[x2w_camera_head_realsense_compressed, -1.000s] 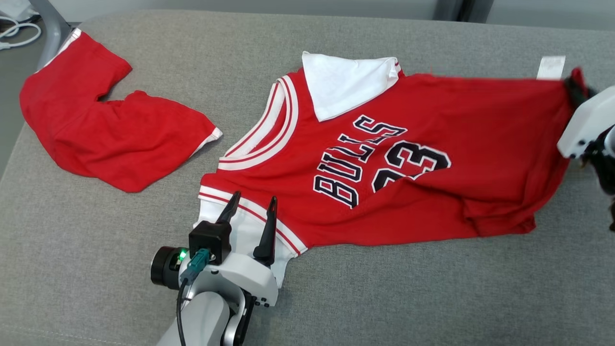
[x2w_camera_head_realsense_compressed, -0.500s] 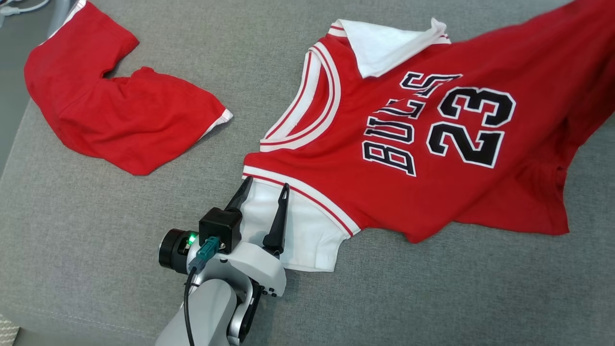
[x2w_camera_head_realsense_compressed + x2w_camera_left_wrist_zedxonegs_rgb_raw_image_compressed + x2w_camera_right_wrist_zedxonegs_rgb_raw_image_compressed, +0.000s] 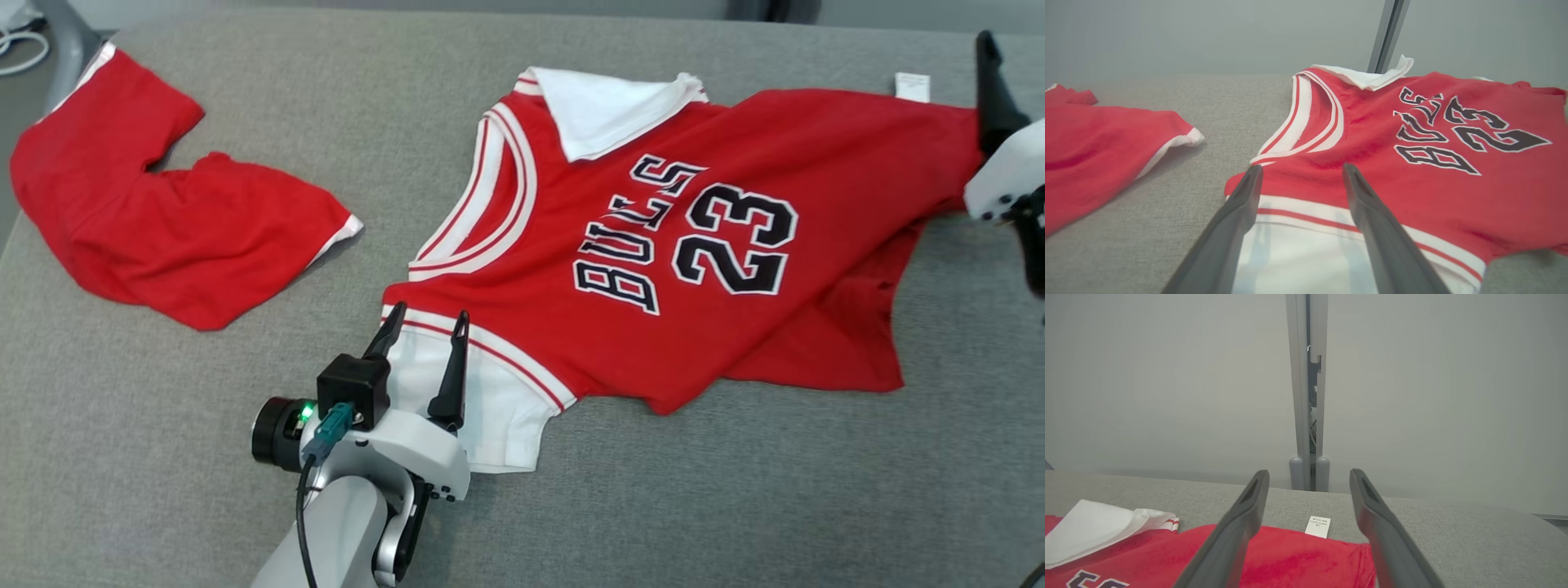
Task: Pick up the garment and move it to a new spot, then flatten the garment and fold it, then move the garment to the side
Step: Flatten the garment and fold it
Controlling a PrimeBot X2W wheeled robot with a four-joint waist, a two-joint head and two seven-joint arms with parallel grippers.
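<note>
The garment [image 3: 620,343] is a red jersey with black "BULLS 23" lettering, white trim and white sleeves, lying spread on the grey padded surface [image 3: 735,506]. My left gripper [image 3: 429,314] is open, its two fingers straddling the jersey's near white sleeve [image 3: 498,425] just below the striped armhole trim. The left wrist view shows that gripper [image 3: 1302,168] low over the jersey [image 3: 1372,134]. My right gripper [image 3: 992,73] stands at the jersey's far right hem. In the right wrist view it [image 3: 1308,473] is open above the red hem [image 3: 1298,555], holding nothing.
A second red garment [image 3: 180,237] with white trim lies crumpled at the left of the surface. A white care label [image 3: 912,86] sticks out at the jersey's far hem. A grey wall with a vertical post [image 3: 1306,396] stands behind the surface.
My right gripper has opened and let go of the jersey's hem, which now rests on the surface. The head camera shifted. The left gripper stayed open over the sleeve.
</note>
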